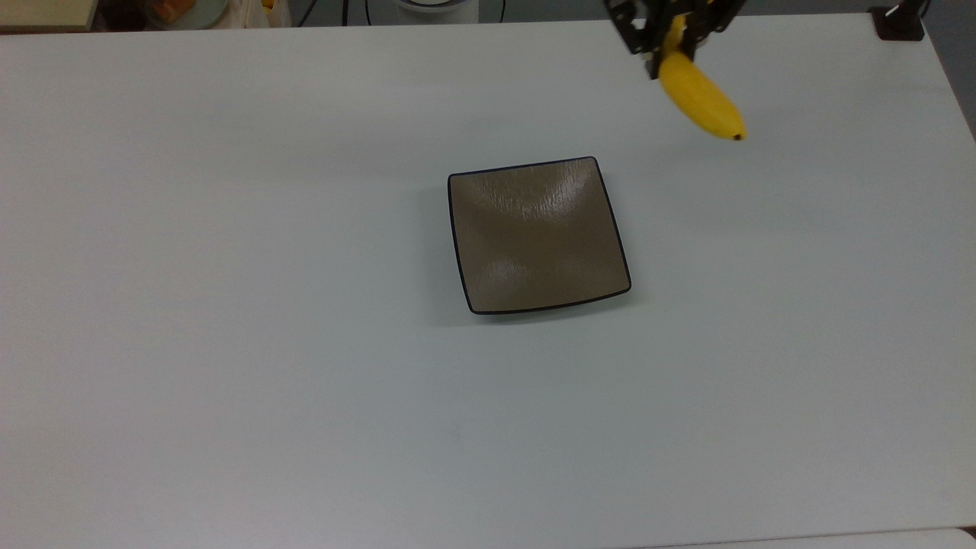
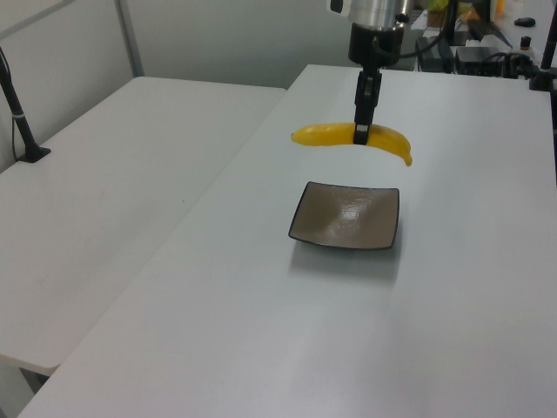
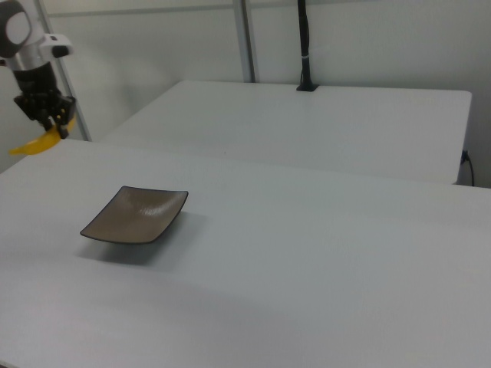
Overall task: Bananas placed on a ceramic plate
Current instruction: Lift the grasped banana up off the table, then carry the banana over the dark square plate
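Gripping the banana (image 2: pixel 352 136) mid-length, the tool (image 2: pixel 362 131) is hanging it above the surface (image 1: pixel 229 381), at one o'clock from the ceramic plate (image 1: pixel 537 236); smooth, light, likely slippery.

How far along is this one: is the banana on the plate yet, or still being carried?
Done: the gripper has the banana clamped near its middle, lifted clear of the table. In hand: it hangs in the air, off to one side of the ceramic plate. Left: bring it over the bare plate, lower it, release.
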